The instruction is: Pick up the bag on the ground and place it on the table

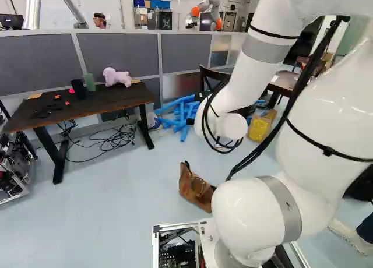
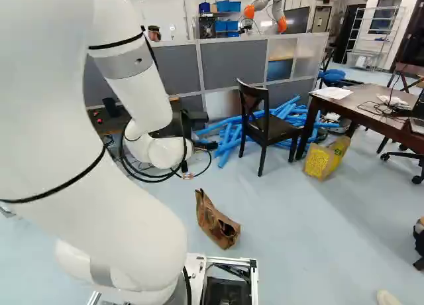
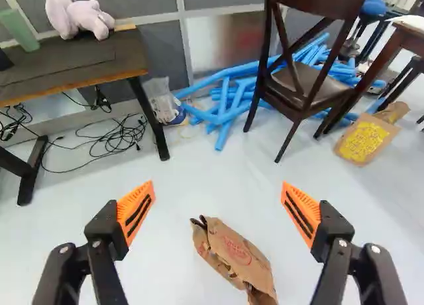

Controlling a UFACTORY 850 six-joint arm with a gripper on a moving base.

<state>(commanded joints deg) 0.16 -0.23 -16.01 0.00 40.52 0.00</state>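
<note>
The gripper [image 2: 199, 144] holds its two fingers spread apart, with orange pads [image 3: 136, 212] facing inward. The brown paper bag [image 3: 233, 253] lies on the floor [image 3: 199, 179], ahead of the gripper and apart from both fingers. Beyond it stands the dark table [image 1: 87, 106]; in the left base view, a pink plush toy [image 1: 117, 77] sits near the tabletop's far right corner, beside a green cylinder [image 1: 89, 82].

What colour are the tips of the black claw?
The pads on its fingers are orange with dark slots, seen best in the wrist view.
</note>
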